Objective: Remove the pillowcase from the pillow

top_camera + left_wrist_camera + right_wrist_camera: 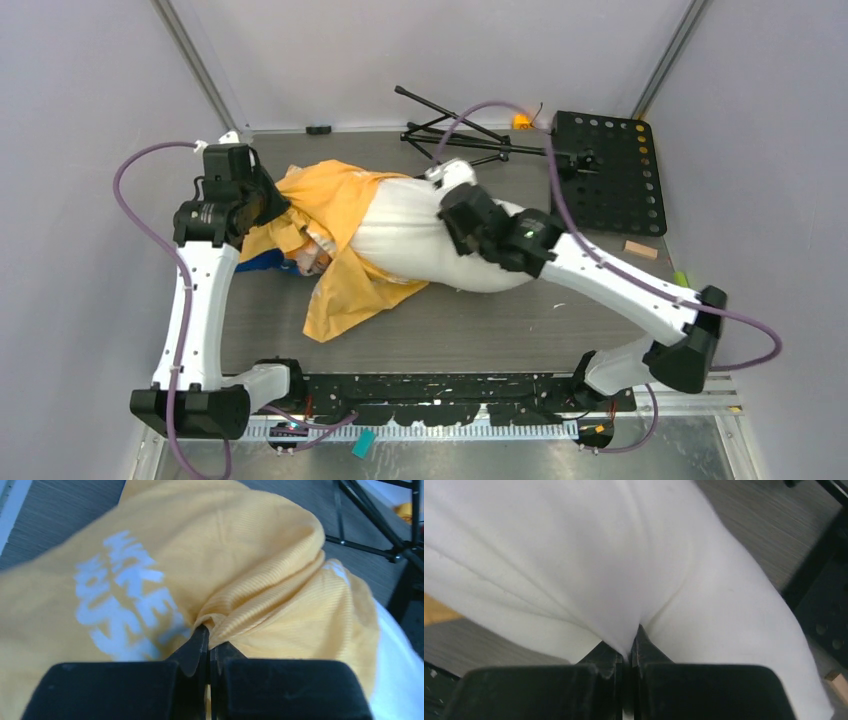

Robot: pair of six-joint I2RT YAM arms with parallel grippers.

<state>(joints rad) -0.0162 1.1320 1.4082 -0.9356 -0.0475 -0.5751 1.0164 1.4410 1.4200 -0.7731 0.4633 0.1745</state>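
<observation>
Tabletop grey woodgrain under pillow; pale walls around.

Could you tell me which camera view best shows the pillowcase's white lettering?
The left wrist view: the lettering is large there, if blurred. Top external shows the pillowcase but no legible print; right wrist shows mostly pillow.
</observation>
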